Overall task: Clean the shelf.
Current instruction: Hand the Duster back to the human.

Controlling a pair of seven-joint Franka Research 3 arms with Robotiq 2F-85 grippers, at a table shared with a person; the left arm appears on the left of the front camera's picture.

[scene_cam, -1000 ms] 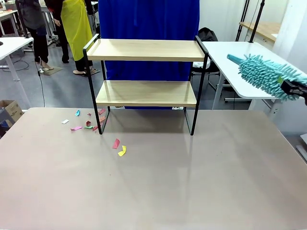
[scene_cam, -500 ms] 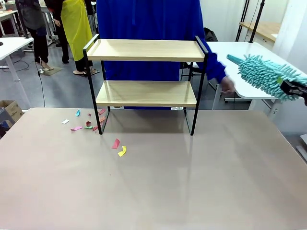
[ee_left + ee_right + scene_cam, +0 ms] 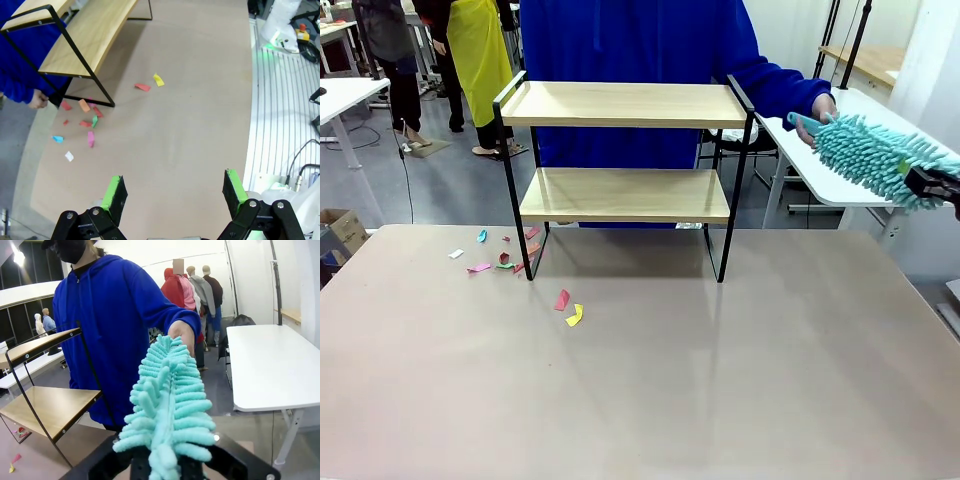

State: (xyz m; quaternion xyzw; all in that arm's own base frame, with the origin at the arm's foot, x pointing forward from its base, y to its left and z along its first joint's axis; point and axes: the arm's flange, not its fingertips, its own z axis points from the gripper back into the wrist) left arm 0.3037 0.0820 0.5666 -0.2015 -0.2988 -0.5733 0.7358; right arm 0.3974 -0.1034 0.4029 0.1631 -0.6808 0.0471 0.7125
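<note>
Currently: duster (image 3: 875, 158) is being clamped by right claw (image 3: 923, 183), its far tip being touched by person's hand (image 3: 820, 108) | left claw (image 3: 173, 192) is being held apart above table (image 3: 720, 380) | shelf (image 3: 625, 150) is standing at table's far edge | next, likely: duster is to be let go into person's hand.

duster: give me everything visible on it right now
The duster is teal, a fluffy chenille-finger head with a plain teal tip at its far end. It hangs in the air to the right of the shelf, tilted. The right gripper is shut on its near end; the person's hand touches the tip.
</note>
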